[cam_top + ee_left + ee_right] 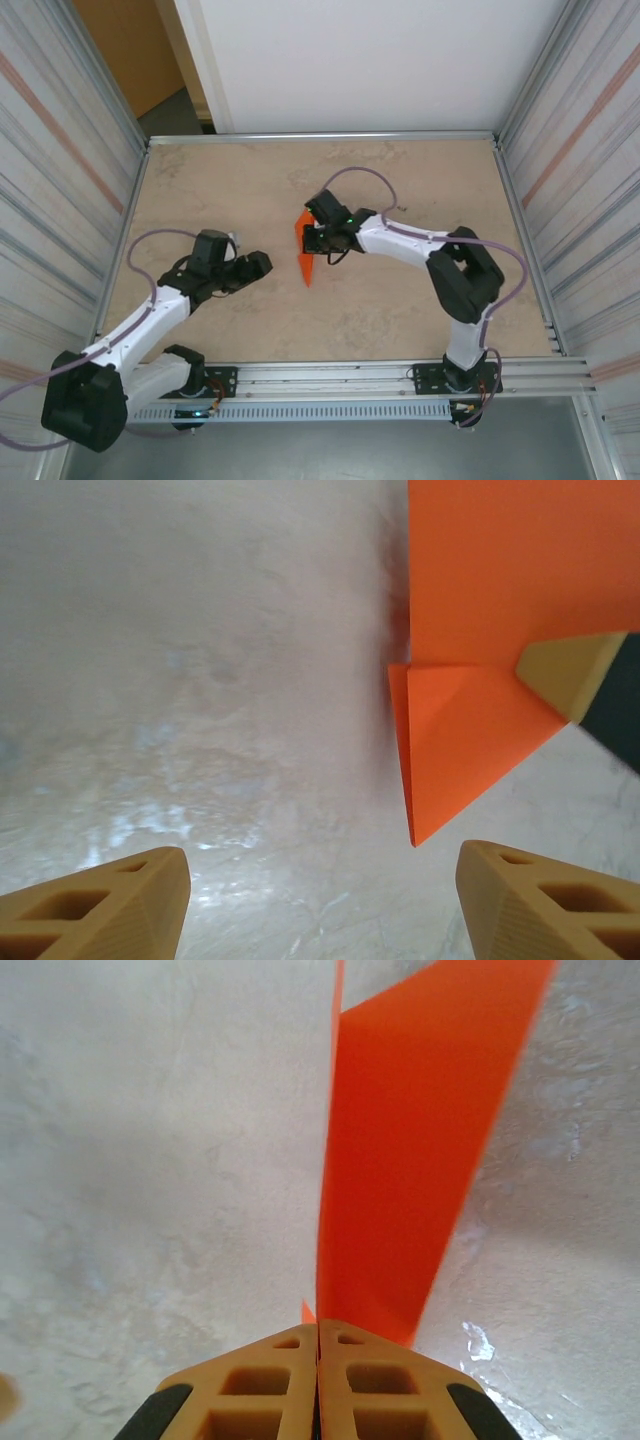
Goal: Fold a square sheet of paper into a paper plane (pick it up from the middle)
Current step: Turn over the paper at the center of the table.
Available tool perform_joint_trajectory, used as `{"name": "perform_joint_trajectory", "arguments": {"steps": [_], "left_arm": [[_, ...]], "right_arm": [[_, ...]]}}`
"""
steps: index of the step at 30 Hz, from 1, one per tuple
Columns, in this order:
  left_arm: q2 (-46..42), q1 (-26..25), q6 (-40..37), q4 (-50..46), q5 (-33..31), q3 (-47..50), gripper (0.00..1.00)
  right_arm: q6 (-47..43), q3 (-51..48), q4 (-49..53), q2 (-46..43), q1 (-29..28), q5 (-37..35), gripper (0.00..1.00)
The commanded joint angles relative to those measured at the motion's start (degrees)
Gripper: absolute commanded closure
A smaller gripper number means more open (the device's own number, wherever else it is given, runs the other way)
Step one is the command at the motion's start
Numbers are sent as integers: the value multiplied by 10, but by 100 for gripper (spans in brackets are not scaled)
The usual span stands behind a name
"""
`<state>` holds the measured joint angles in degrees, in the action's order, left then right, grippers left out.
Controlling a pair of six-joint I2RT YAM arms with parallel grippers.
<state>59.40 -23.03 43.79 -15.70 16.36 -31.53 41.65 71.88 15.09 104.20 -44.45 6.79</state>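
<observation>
Top view: the orange plane sits at the middle of the counter as a narrow sliver with its point toward the bottom of the frame. The right tool is on its upper half. The right arm rises from its base at lower right, bends at a high elbow on the right, and runs its forearm leftward. The left tool is to the left of the plane, apart from it and facing it. The left arm stretches low from the lower left corner. From here I cannot tell how far the left tool is open.

Left wrist view: this one shows the fold. A flat orange face fills the upper right, with a triangular flap below it ending in a sharp point at lower centre. The left tool's fingers stand wide apart in the bottom corners, with bare counter between them. A tan fingertip of the right tool touches the plane's right edge.

Right wrist view: this one shows the grip. The right tool's two fingers are pressed together at bottom centre with the plane pinched between them. The plane runs up as a tall strip to the top of the frame, leaning right.
</observation>
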Motion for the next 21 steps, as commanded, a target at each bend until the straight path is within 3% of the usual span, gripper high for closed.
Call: {"name": "perform_joint_trajectory", "arguments": {"steps": [1, 7, 21], "left_arm": [[27, -33, -1, 52, 11, -24, 29], [106, -98, 16, 115, 5, -54, 36], [222, -187, 81, 225, -24, -81, 66]], "right_arm": [[42, -48, -107, -55, 16, 68, 92], [68, -140, -166, -100, 46, 93, 92], [112, -277, -220, -154, 74, 85, 90]]}}
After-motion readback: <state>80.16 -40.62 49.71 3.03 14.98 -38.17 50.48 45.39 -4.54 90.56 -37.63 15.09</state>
